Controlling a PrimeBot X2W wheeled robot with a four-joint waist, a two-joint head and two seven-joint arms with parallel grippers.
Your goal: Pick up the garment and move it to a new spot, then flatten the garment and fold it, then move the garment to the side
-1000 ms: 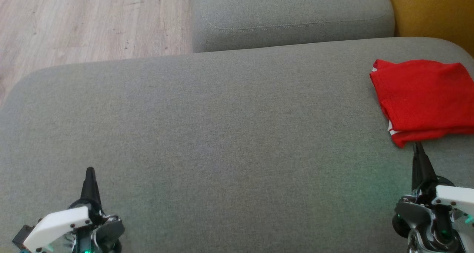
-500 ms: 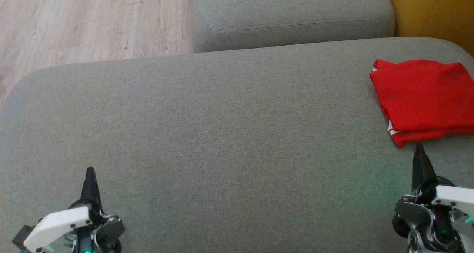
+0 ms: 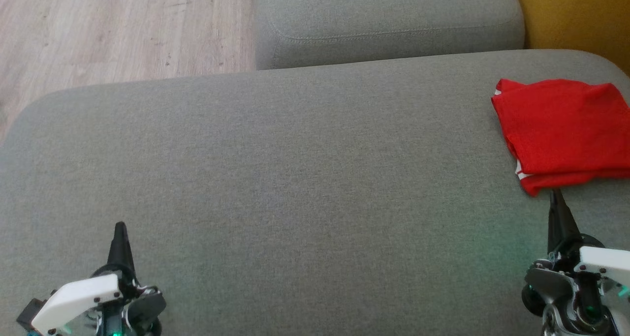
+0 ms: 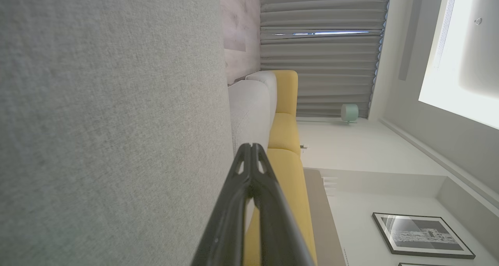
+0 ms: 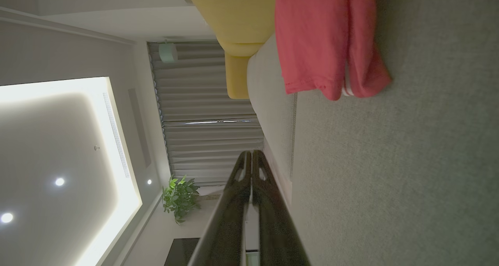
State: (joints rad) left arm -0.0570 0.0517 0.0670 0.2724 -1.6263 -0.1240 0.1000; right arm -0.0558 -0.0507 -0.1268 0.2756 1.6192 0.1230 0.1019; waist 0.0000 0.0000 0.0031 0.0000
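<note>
Garment (image 3: 561, 129), a red one with a sliver of white trim at its near corner, lies folded in a compact, layered rectangle at the far right of the grey cushion (image 3: 295, 178), partly cut off by the head view's right edge. Judging from that, the picking up, flattening, folding and shifting aside all look done (the fold is a little uneven along the near hem, but it holds). The left gripper (image 3: 119, 227) rests low at the cushion's near left, fingers pressed together and empty, well apart from the cloth. The right gripper (image 3: 555, 194) is likewise closed on nothing, its tip just short of the garment's near corner and apparently not touching it. Little seems left to do.
</note>
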